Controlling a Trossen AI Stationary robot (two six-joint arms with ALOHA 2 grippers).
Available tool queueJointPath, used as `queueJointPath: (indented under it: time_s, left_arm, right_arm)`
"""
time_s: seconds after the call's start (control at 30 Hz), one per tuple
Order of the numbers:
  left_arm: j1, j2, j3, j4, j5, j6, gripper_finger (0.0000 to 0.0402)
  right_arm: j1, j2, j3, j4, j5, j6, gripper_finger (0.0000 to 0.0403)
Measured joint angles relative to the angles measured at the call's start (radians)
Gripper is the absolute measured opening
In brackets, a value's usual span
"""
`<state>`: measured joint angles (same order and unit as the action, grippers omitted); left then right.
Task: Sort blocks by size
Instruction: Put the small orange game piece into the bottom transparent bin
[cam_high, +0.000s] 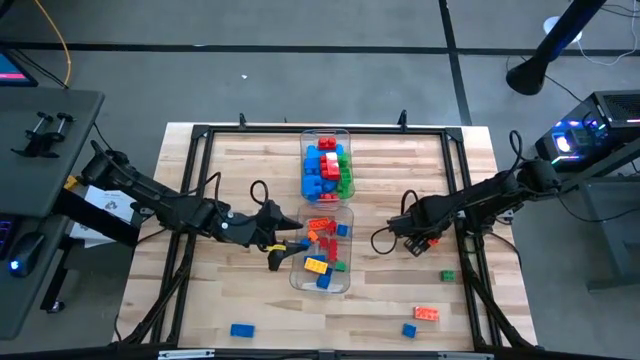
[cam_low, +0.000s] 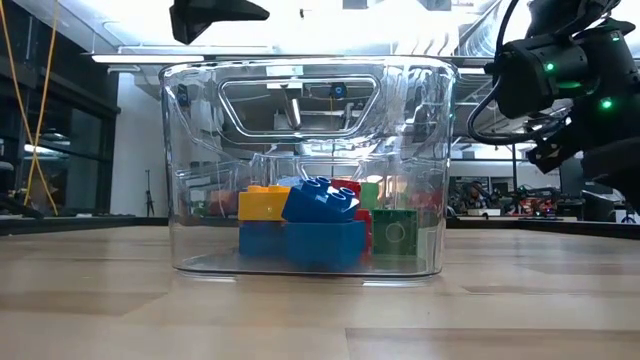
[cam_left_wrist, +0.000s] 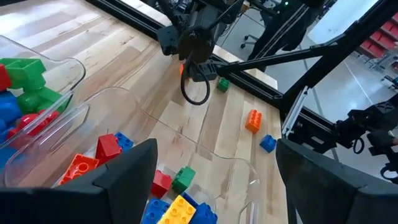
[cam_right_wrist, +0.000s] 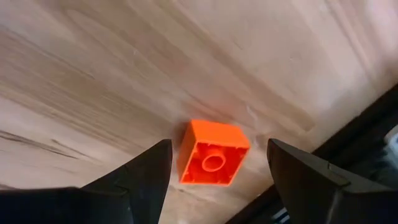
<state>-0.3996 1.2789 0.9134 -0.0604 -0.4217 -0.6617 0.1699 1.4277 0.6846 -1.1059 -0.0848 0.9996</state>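
Note:
Two clear bins stand mid-table. The far bin (cam_high: 326, 165) holds larger red, blue and green blocks. The near bin (cam_high: 322, 250) holds smaller mixed blocks. My left gripper (cam_left_wrist: 214, 168) is open and empty, above the near bin's left rim (cam_high: 296, 250). My right gripper (cam_right_wrist: 217, 180) is open, right of the bins, pointing down. Its fingers stand on either side of a small orange block (cam_right_wrist: 213, 152) without touching it. The block lies on the wood with its hollow underside showing.
Loose blocks lie on the table's near right part: a green one (cam_high: 447, 275), an orange one (cam_high: 426, 314) and a blue one (cam_high: 409, 330). Another blue one (cam_high: 241, 330) lies near left. A black frame rail (cam_high: 470, 250) runs close behind my right gripper.

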Motion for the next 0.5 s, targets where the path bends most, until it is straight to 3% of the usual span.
queueJointPath:
  time_s: [0.33,0.5]
  left_arm:
    - [0.000,0.000,0.000,-0.011,0.000,-0.008,0.0312]
    - [0.000,0.000,0.000,-0.020,0.000,-0.009,0.0312]
  right_arm:
    - [0.000,0.000,-0.076,0.074,-0.100,0.146,0.0259]
    - [0.002,-0.002,-0.092,0.124,-0.090,0.167,0.0259]
